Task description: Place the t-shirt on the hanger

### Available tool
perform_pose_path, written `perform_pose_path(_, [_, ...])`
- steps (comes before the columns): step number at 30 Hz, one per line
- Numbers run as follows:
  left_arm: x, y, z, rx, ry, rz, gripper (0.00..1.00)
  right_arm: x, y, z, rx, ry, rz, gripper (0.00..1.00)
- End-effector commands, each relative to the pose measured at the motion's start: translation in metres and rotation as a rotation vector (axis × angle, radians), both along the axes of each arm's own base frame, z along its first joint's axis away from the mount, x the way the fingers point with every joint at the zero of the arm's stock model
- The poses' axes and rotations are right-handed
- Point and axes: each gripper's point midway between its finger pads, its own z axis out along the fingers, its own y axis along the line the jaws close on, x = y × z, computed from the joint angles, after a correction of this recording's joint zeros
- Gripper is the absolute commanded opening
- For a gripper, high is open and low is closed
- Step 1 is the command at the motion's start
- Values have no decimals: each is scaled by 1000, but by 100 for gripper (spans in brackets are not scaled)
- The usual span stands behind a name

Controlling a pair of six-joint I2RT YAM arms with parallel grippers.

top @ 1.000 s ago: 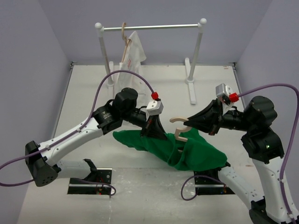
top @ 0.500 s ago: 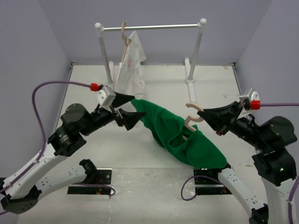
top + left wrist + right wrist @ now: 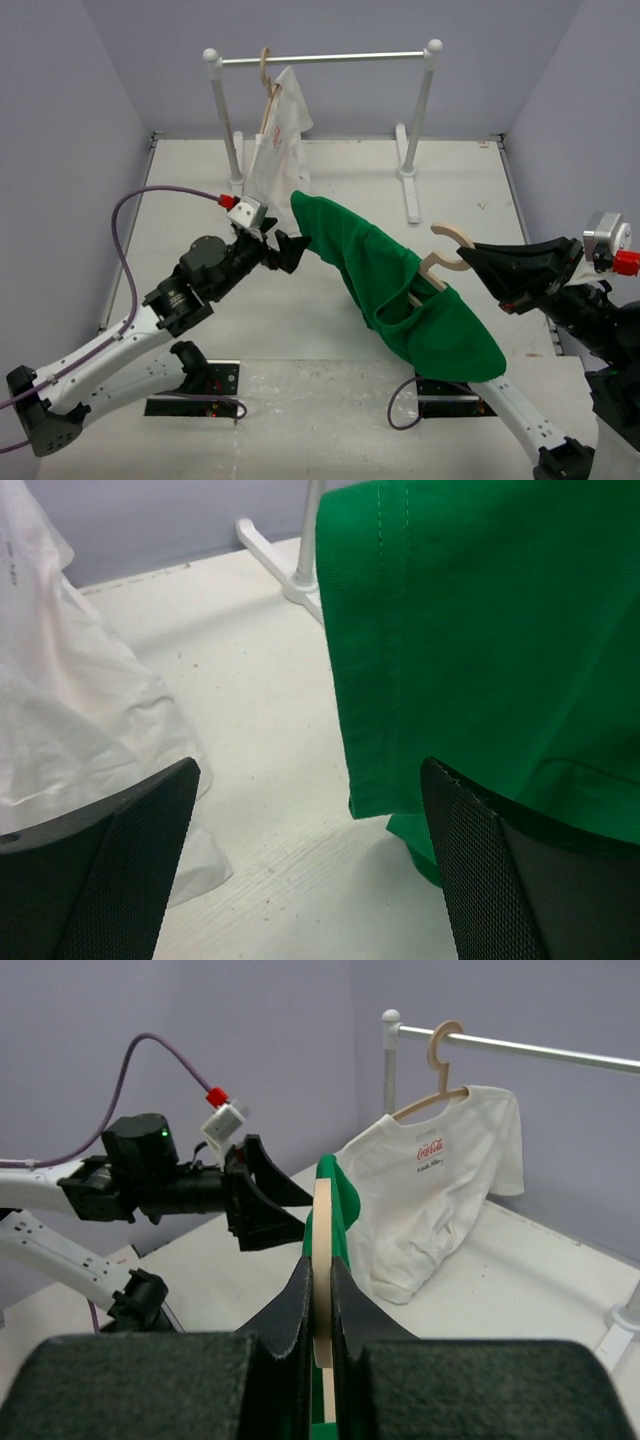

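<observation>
The green t-shirt (image 3: 400, 290) hangs draped over the light tan wooden hanger (image 3: 447, 262), above the table. My right gripper (image 3: 478, 258) is shut on the curve of the hanger's hook. In the right wrist view the hanger (image 3: 322, 1245) runs edge-on between the closed jaws of that gripper (image 3: 320, 1280), with green cloth (image 3: 347, 1210) behind it. My left gripper (image 3: 285, 243) is open beside the shirt's upper left end. In the left wrist view the t-shirt's hem (image 3: 480, 630) hangs next to the right finger (image 3: 520, 880), and nothing lies between the fingers.
A white garment rack (image 3: 330, 58) stands at the back. A white t-shirt (image 3: 280, 140) hangs from it on another wooden hanger (image 3: 266, 75), close behind my left gripper. The rack's right post and foot (image 3: 410, 170) stand behind the green shirt.
My left gripper has opened, let go of the green shirt and drawn back to the left. The right arm has carried the hanger with the shirt up and to the right.
</observation>
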Motion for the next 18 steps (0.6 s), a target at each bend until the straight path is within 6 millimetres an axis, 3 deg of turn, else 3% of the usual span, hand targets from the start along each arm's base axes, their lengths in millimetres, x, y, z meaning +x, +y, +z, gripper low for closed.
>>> perform_pose_path(1, [5, -28, 47, -79, -126, -98, 92, -2, 2, 17, 24, -7, 13, 0])
perform_pose_path(5, [7, -41, 53, -97, -151, -146, 91, -6, 5, 19, 26, -4, 41, 0])
perform_pose_path(8, [7, -54, 54, -108, -166, -210, 59, -3, 7, 17, 21, 6, 51, 0])
perform_pose_path(9, [9, -56, 53, -105, -162, -213, 29, -3, 7, 16, 20, 9, 51, 0])
perform_pose_path(10, [10, -58, 51, -101, -157, -214, 21, -2, 8, 14, 18, 13, 50, 0])
perform_pose_path(11, [13, -59, 50, -96, -150, -207, 6, 1, 7, 12, 17, 18, 38, 0])
perform_pose_path(12, [17, -57, 48, -95, -144, -186, 0, 5, 4, 10, 16, 22, 15, 0])
perform_pose_path(14, [25, -49, 47, -108, -129, -117, 0, 12, 1, 3, 9, 36, -20, 0])
perform_pose_path(18, [40, -9, 43, -164, -67, 111, 0, 40, -11, -19, -20, 92, -149, 0])
